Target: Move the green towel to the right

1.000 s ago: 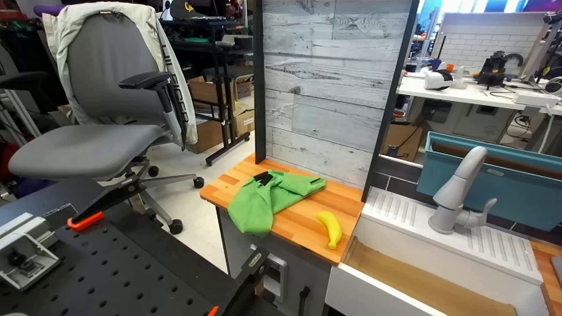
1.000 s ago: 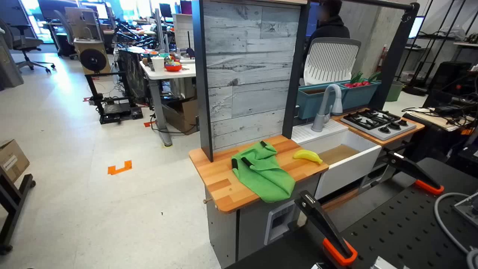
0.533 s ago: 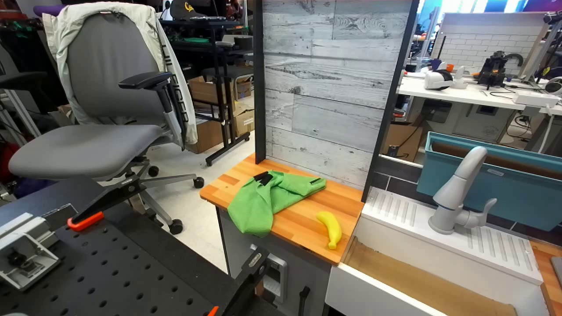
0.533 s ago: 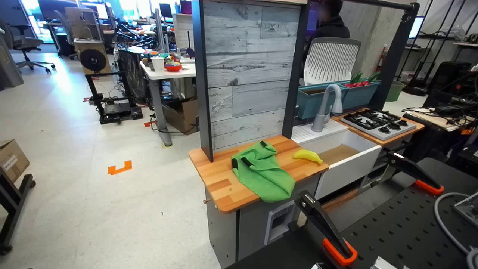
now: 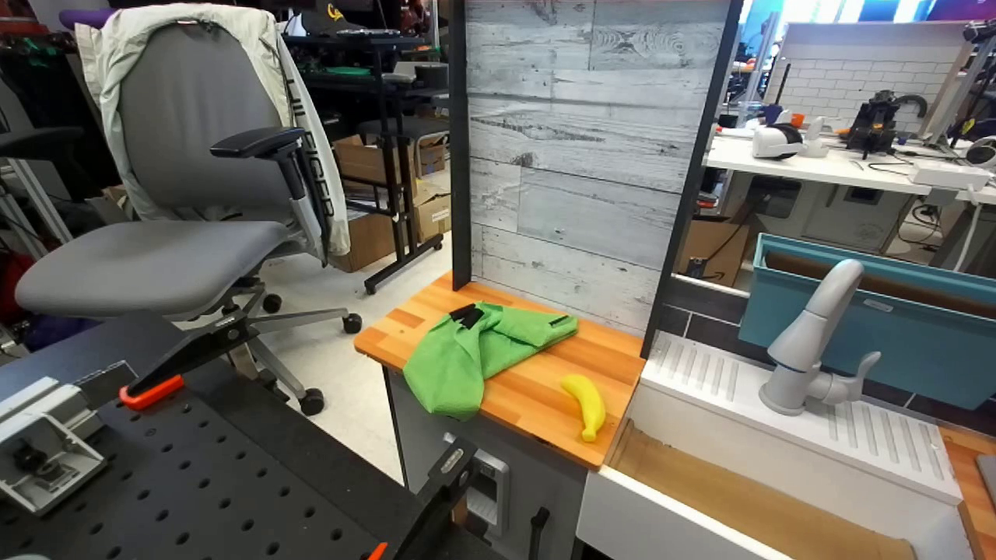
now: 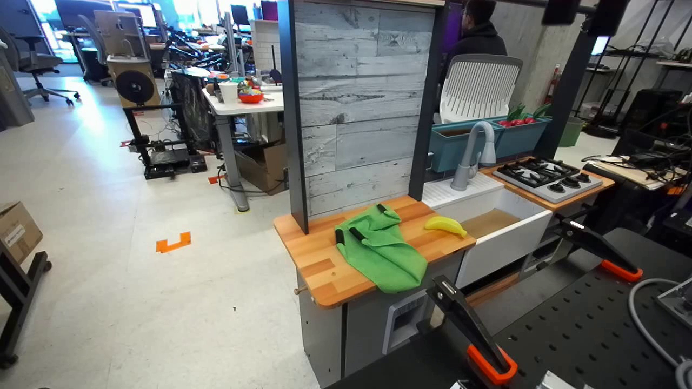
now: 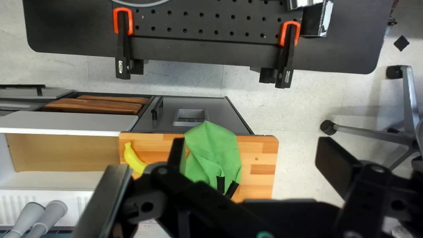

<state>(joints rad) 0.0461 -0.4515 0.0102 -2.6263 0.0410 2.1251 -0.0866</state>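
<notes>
Black two-fingered pincer point(image 6: 583, 15) newly in sight; crumpled green cloth towel point(image 6: 381, 251) unmoved

Since the earlier frame the pincer has come into an exterior view at the top edge, its fingertips point(image 6: 606, 18) partly cut off and apart from each other. The towel lies well below the pincer and off to picture left, spread on the striped orange-brown wooden tabletop point(image 6: 319, 283), one part sagging over the front edge.

In an exterior view, where the pincer does not show, the curved yellow banana point(image 5: 585, 408) rests near the towel, apart from it, on the side toward the white rectangular sink point(image 5: 778, 459).

In the wrist view the fingertips stand wide apart, holding nothing. The towel shows below the pincer, much nearer the fingertip on the banana's side; the opposite fingertip appears over the pale floor point(image 7: 297, 112). Height above the cloth cannot be judged.

This looks like the approach, before any grasp. Next the pincer should shift toward the banana's side to centre the towel between the fingertips, descend, close on a raised fold, then lift and carry rightward. If right means sinkward, the banana may be in the way.
</notes>
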